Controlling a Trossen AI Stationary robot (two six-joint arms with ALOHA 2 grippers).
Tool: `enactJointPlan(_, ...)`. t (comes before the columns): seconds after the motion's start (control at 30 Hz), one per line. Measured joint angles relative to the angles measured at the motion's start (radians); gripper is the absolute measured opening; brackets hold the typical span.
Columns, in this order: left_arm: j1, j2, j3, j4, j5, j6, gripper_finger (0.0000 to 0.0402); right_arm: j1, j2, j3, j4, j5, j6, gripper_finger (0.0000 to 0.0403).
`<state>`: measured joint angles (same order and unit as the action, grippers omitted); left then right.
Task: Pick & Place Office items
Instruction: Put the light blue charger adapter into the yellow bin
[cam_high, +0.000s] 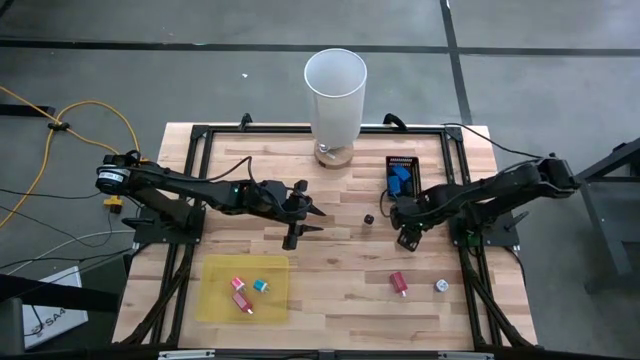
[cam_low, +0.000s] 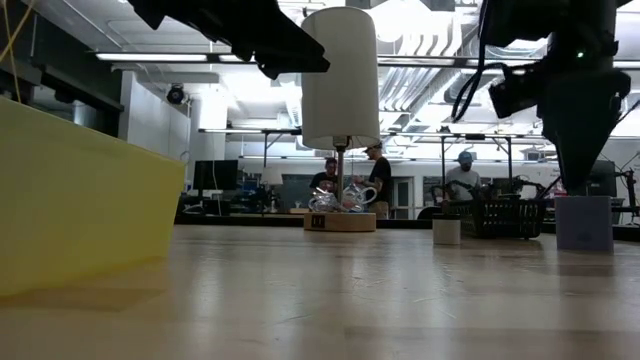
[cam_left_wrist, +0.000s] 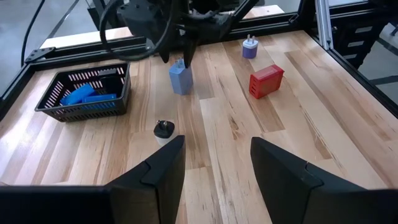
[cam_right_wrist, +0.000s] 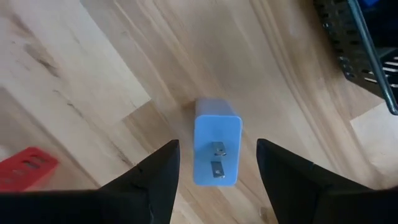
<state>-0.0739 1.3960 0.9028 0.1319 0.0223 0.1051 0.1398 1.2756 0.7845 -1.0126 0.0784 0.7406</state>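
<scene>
A light-blue plug block (cam_right_wrist: 216, 134) stands upright on the table, its two metal prongs facing up. My right gripper (cam_right_wrist: 216, 145) points straight down over it, open, one finger on either side with a gap to each; the left wrist view shows the block (cam_left_wrist: 180, 79) under those fingers. Near the table's middle my left gripper (cam_left_wrist: 214, 163) hangs open above the wood with nothing between its fingers. A small black plug (cam_left_wrist: 163, 129), a red block (cam_left_wrist: 266, 81) and a whitish round piece (cam_left_wrist: 250, 48) lie loose. Red, pink and teal pieces (cam_high: 246, 291) lie in a yellow bin (cam_high: 215, 300).
A black mesh tray (cam_high: 414, 164) holding blue pieces (cam_left_wrist: 84, 94) sits far right of centre. A tall white cylinder (cam_high: 335, 95) stands on a round base at the far edge. A black frame (cam_high: 190, 150) borders the tabletop. The yellow bin and the red block lie between the arms and the near edge.
</scene>
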Motion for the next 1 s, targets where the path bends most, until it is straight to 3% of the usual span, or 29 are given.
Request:
enactJointPlan(0.4,0.000,0.000,0.000,0.000,0.000,0.000,0.0175,0.000,0.136,0.000,0.016,-0.008,-0.009,0.0201)
enactJointPlan(1.0,0.000,0.000,0.000,0.000,0.000,0.000,0.0175,0.000,0.139,0.000,0.019,-0.033,-0.004,0.0201)
